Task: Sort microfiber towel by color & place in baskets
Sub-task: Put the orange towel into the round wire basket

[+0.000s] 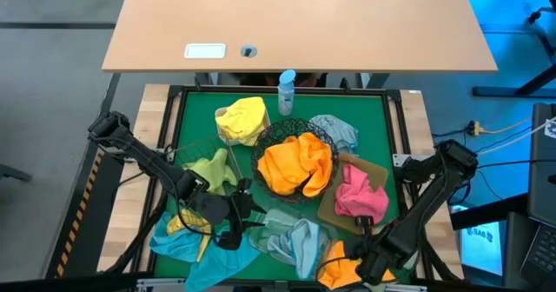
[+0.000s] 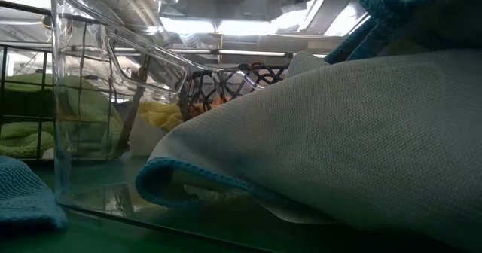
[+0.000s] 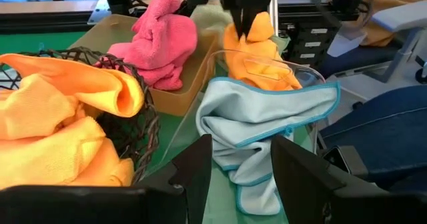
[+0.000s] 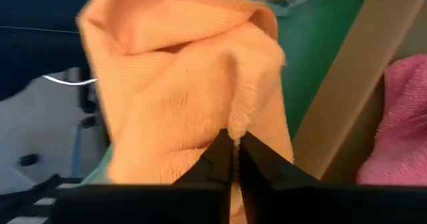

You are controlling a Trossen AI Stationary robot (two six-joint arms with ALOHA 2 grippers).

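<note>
While the round wire bowl [image 1: 295, 140] already carries orange cloths mid-surface, the right hand [image 4: 233, 147] is clamped on a stray orange towel [image 1: 343, 268] at the near edge. Judgement: lift high before crossing — the tan tray [image 1: 334, 207] with its pink cloth stands between. The left hand [image 3: 240, 167] waits, fingers apart, nearby.

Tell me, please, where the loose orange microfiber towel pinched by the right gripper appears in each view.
High view: loose orange microfiber towel at the bottom edge, under the right gripper.
Low view: not in it.
Left wrist view: upper middle, behind the clear plastic tray.
Right wrist view: fills the centre, fingers shut on a fold.
Shared landmark: the pink towel in the tan rectangular tray.
</note>
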